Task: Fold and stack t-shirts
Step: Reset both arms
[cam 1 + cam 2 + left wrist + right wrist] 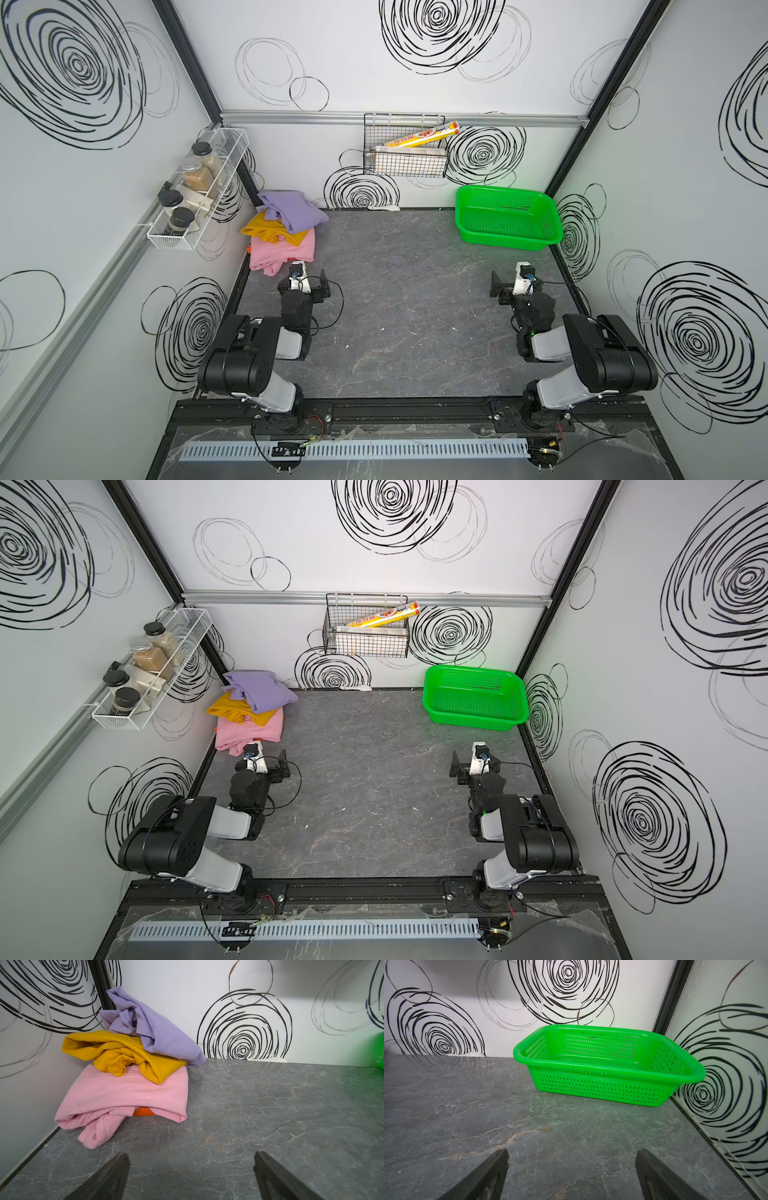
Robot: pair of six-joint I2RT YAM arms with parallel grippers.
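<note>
- Looking down in both top views, we find the three t-shirts (282, 228) heaped in the far left corner of the counter (415, 316), against the side wall and the back wall.
- The purple shirt (293, 210) lies crumpled on top and leans into the corner.
- The yellow shirt (270, 230) is bunched under it, and one of its folds spills forward.
- The pink shirt (284, 251) lies at the bottom, loosely doubled over. It is the one nearest the arms, and a sleeve trails off its front edge onto the counter.
- In the left wrist view we notice a small orange patch (143, 1111) under the pink shirt's front fold; we cannot tell what it is.
- The left pincer (190, 1155) sits low over bare counter just in front of the pink shirt and apart from it. Its jaws are spread wide with nothing between them.
- The right pincer (572, 1152) is spread just as wide and holds nothing. It is low over bare counter on the right side, facing the green basket (602, 1086).
- We cannot tell whether either pincer's tips touch the counter.
- The basket stands upright in the far right corner, close to the right wall and well apart from the shirts.
- Both arms are folded back toward the front rail, well apart from each other.
</note>
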